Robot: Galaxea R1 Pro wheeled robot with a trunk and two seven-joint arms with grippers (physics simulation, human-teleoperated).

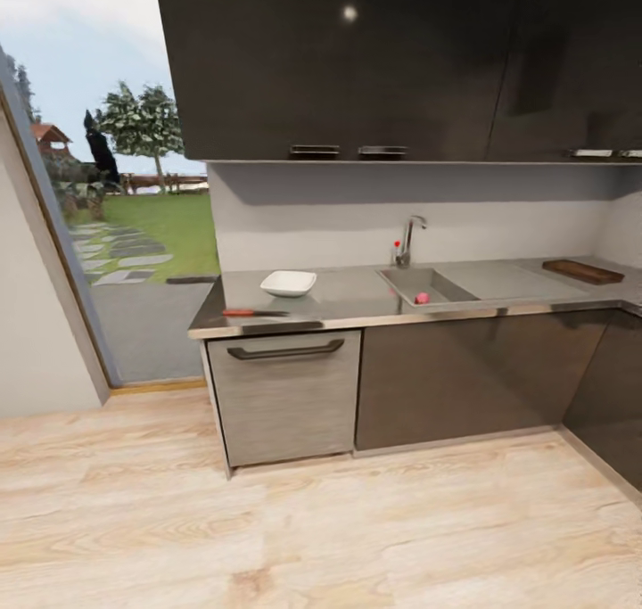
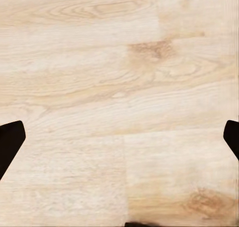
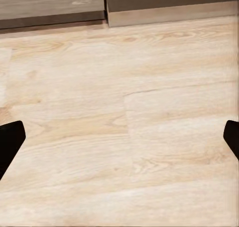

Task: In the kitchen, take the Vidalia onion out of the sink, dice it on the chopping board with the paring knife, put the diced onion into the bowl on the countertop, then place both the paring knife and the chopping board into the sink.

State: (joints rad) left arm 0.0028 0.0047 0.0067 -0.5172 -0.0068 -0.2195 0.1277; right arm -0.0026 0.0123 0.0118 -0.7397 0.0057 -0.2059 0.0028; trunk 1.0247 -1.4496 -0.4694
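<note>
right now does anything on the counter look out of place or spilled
Nothing stands out. The bowl sits upright, the paring knife lies flat near the countertop edge, and the chopping board lies flat far right.

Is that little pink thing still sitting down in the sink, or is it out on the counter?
In the sink. The small pink onion lies inside the steel basin of the sink, near its front wall, below the countertop.

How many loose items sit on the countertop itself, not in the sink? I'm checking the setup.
3. The bowl is left of the sink, the paring knife lies near the front edge before it, and the chopping board is far right. Nothing looks hidden.
</note>
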